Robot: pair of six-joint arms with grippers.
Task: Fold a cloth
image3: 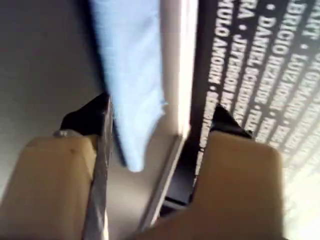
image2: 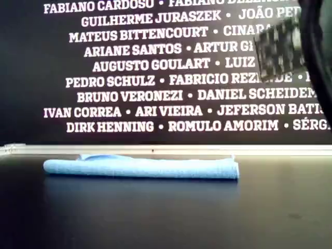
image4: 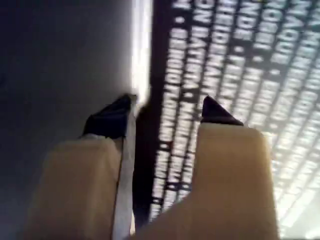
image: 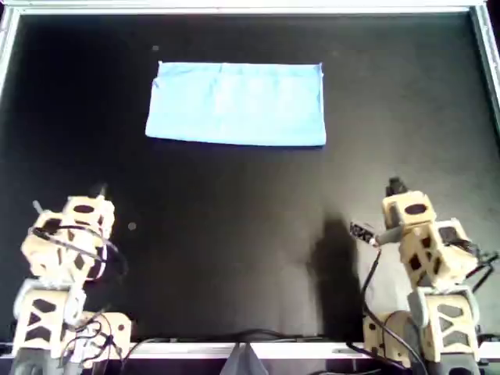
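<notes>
**Resting hands, folded cloth at the far edge**

Gaping with nothing between its black-tipped fingers, the left hand [image3: 157, 117] looks out over the dark worktop [image: 250, 226] toward the cloth [image3: 132, 75] and the pale rail beyond it. The right hand [image4: 167, 112] is likewise spread apart and empty — its view takes in only the worktop, the bright rail and the wall of white names [image2: 171, 67].

From overhead, both arms sit drawn in at the near edge: the left arm [image: 66, 250] at that view's lower left, the right arm [image: 426, 258] at its lower right, each well apart from the cloth.

The cloth [image: 237, 104] lies flat as a light-blue rectangle near the far edge of the worktop, slightly left of centre in the overhead view. In the exterior view it [image2: 140, 167] shows as a low, layered strip — folded, with a rounded edge along the front — just in front of the rail [image2: 166, 150].
</notes>
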